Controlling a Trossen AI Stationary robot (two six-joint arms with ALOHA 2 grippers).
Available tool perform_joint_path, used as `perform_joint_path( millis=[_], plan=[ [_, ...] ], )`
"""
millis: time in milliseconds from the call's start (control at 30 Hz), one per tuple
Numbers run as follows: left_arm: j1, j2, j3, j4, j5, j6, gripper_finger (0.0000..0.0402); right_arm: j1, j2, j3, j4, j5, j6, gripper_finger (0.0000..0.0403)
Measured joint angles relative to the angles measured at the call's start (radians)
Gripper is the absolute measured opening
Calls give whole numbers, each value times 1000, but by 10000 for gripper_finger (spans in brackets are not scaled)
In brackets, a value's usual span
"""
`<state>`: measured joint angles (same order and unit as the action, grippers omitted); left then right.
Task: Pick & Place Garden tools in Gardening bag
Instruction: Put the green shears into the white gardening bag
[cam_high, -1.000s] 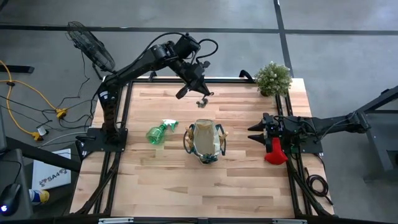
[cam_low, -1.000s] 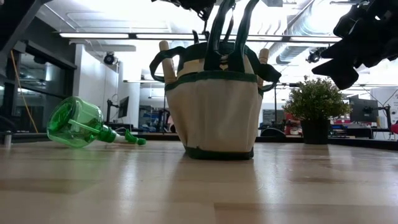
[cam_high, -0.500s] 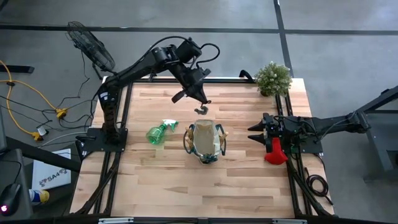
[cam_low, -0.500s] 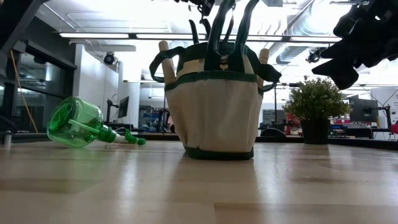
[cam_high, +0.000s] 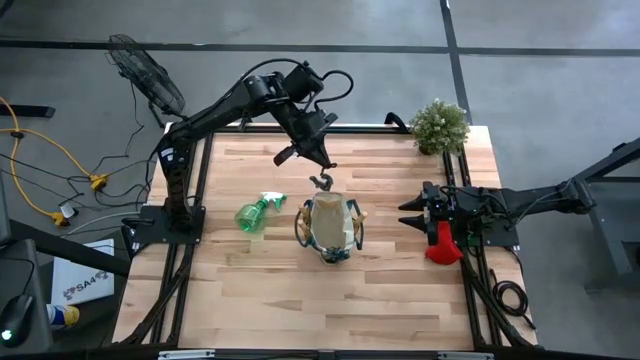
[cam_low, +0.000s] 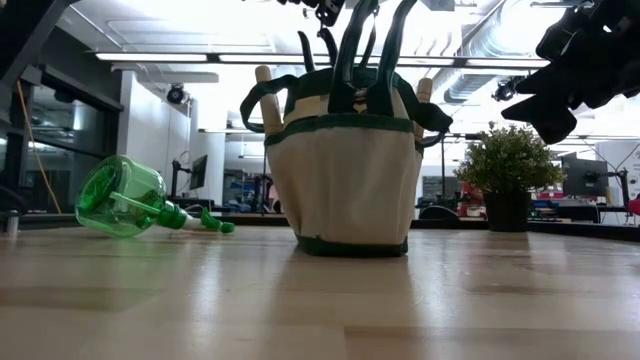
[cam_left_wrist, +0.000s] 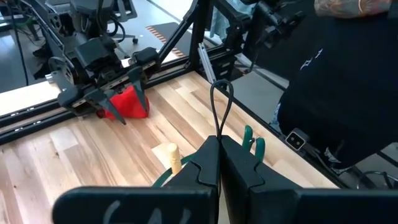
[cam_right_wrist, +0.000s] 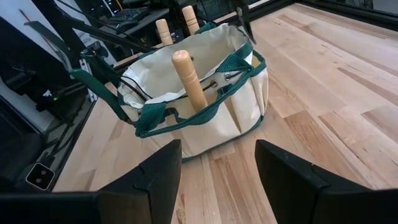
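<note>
Left gripper (cam_high: 322, 166), clamped on pruners (cam_high: 321, 182), hangs just above the bag (cam_high: 330, 228); best lowered squarely inside before release.

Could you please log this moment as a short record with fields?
left pincer: shut on pruners, above the bag's far rim
right pincer: open, waiting at the table's right edge
gardening bag: upright mid-table, wooden handles poking out
spray bottle: lying left of the bag
red glove: beside the right pincer
</note>
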<state>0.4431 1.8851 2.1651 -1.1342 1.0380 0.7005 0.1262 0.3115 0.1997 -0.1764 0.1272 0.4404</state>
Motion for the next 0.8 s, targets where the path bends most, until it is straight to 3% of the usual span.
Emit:
perform_joint_path(
  millis=[800],
  plan=[
    [8,24,0,18,83,1,0,0,0,0,0,0,0,197]
  ],
)
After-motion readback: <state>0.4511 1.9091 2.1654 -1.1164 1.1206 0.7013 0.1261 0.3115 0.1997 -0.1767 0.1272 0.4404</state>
